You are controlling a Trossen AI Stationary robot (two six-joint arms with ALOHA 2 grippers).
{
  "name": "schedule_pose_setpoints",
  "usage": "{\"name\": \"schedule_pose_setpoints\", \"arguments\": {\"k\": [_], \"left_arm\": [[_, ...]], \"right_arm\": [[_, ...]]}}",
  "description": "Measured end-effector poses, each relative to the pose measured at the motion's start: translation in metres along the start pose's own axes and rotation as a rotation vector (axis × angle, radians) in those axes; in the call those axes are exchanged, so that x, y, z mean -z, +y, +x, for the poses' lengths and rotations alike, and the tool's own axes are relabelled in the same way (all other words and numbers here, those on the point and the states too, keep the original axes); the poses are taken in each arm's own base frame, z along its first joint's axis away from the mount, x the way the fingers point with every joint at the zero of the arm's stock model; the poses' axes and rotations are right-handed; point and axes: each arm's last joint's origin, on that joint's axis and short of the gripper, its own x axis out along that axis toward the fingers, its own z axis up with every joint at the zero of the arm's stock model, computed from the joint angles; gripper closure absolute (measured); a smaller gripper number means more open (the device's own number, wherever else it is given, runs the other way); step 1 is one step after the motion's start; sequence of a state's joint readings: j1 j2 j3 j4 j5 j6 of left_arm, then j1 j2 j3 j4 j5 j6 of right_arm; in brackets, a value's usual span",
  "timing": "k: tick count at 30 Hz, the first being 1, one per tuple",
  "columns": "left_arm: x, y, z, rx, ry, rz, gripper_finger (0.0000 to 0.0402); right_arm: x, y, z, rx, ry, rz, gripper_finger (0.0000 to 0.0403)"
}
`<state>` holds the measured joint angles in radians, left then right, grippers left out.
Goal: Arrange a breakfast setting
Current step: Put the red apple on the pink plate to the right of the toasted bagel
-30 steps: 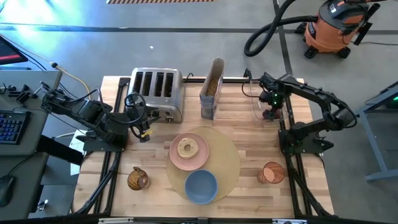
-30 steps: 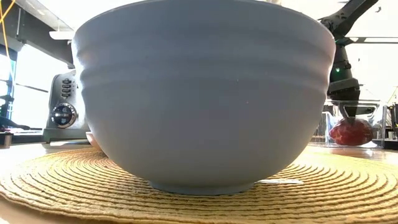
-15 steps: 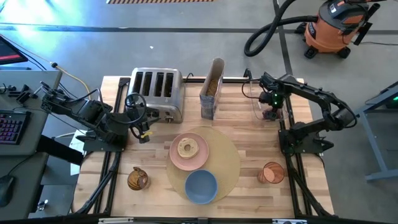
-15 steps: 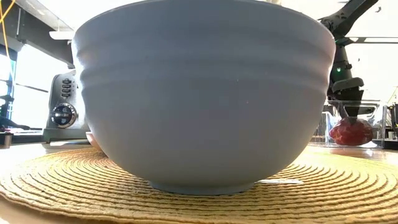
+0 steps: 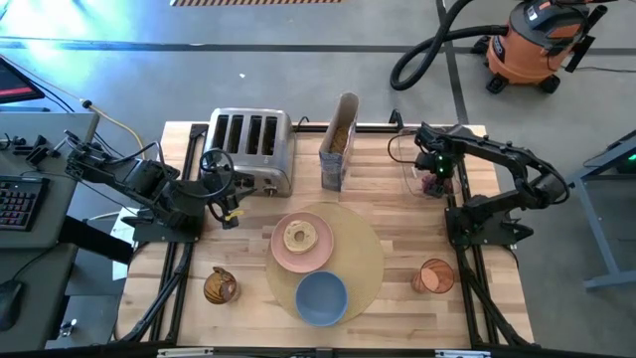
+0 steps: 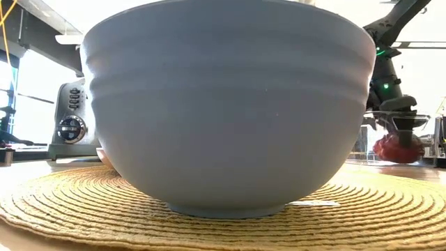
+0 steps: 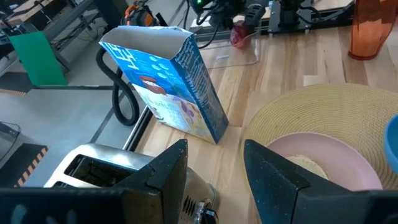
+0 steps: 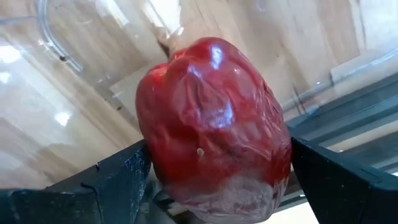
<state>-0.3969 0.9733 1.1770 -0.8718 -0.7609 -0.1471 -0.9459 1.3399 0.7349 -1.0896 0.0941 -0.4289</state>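
While the left claw (image 5: pixel 227 212) hangs with its fingers apart and nothing between them, just in front of the steel toaster (image 5: pixel 250 147), the right claw (image 5: pixel 434 182) sits at the far right of the desk (image 5: pixel 397 229) with a glossy red fruit (image 8: pixel 211 121) between its two dark fingers (image 8: pixel 118 180). That fruit rests in a clear plastic tray (image 8: pixel 56 50), whose curved rim shows directly behind it. Well to the left of the right claw and nearer the front edge lies the round tan placemat (image 5: pixel 363 254), carrying a pink plate (image 5: pixel 283 254) with a tan bagel (image 5: pixel 298 236) on it and, touching the plate's near rim, the blue bowl (image 5: pixel 321 296). Between the two claws, at the back, stands the cereal box (image 5: pixel 338 154). An orange cup (image 5: pixel 434 275) stands on the desk in front of the right claw, beside the placemat.
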Motion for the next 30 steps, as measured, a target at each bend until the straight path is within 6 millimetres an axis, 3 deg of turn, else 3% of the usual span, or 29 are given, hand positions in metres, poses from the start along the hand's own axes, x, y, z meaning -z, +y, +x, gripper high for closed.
{"name": "schedule_pose_setpoints", "arguments": {"k": [5,14,24,30], "left_arm": [[0.000,0.000,0.000,0.000,0.000,0.000,0.0252],[0.000,0.000,0.000,0.000,0.000,0.001,0.0252],[0.000,0.000,0.000,0.000,0.000,0.002,0.0252],[0.000,0.000,0.000,0.000,0.000,0.001,0.0252]], "right_arm": [[-0.001,-0.001,0.000,0.012,-0.005,0.007,0.0055],[-0.002,-0.002,-0.001,0.021,-0.022,0.088,0.0099],[-0.002,-0.002,-0.001,0.020,-0.023,0.183,0.0106],[-0.007,-0.005,-0.017,0.025,-0.044,0.213,0.0107]]}}
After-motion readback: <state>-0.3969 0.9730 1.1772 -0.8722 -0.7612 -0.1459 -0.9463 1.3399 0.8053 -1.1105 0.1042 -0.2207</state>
